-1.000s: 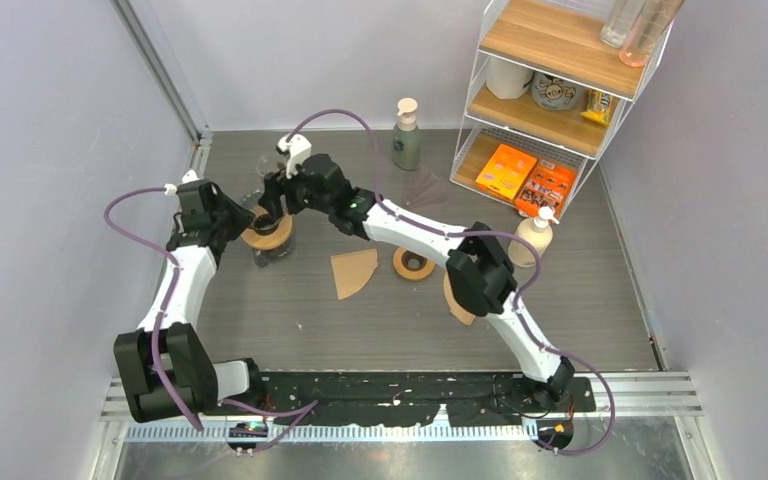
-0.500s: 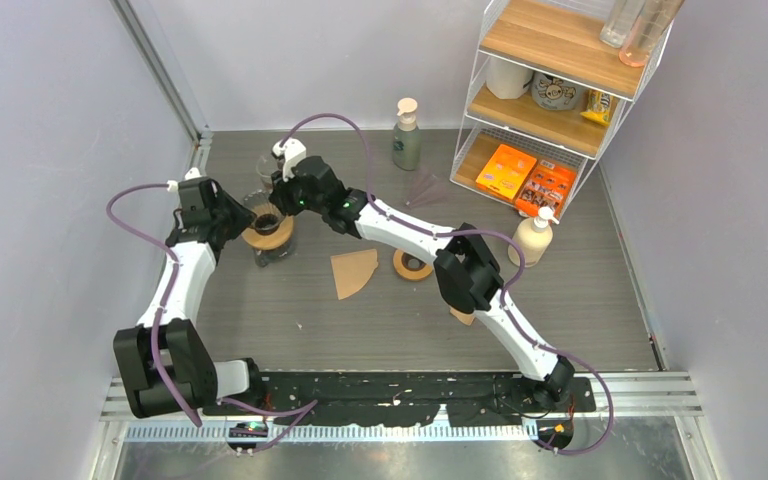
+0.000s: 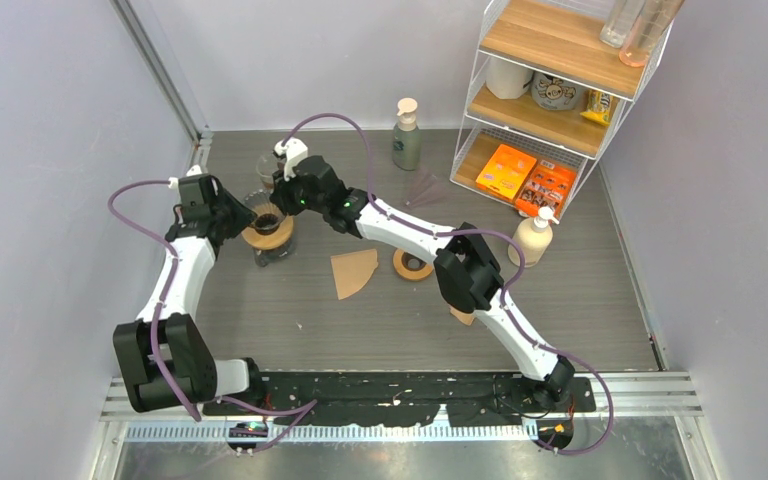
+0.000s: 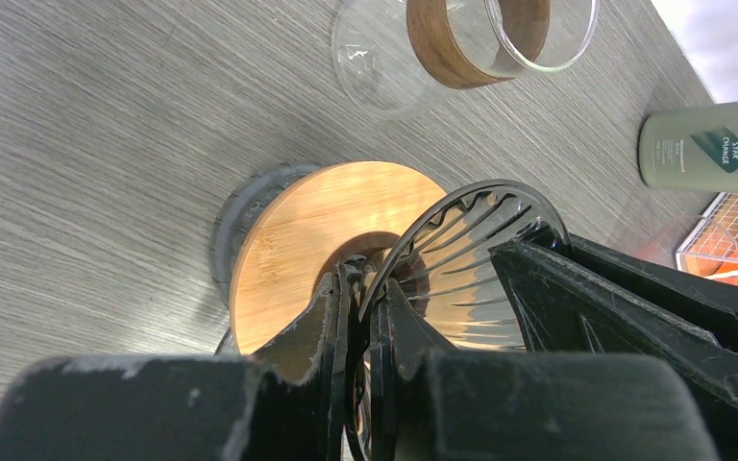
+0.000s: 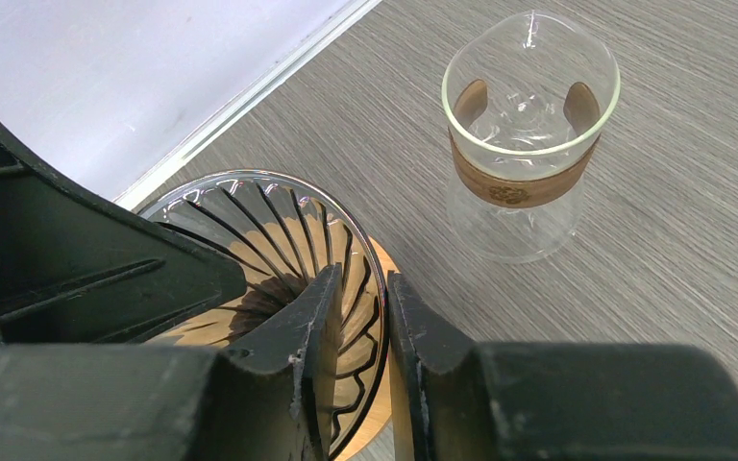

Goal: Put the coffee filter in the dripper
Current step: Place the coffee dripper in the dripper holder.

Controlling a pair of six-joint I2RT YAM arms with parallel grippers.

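coffee filter (image 3: pixel 353 272): flat on table (image 3: pixel 290 320), frame centre, unheld | handling (judged): thin paper, light, limp, creases easily; pinch one edge near the wide end | dripper (image 4: pixel 471 259): left of centre, ribbed glass on wooden collar (image 4: pixel 298 230) | left gripper (image 4: pixel 363 288): pinching dripper rim | right gripper (image 5: pixel 365 288): clamped on rim too

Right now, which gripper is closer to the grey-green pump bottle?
Right. The right gripper holds the ribbed glass dripper's rim on the side facing the grey-green pump bottle; the left gripper holds the opposite rim.
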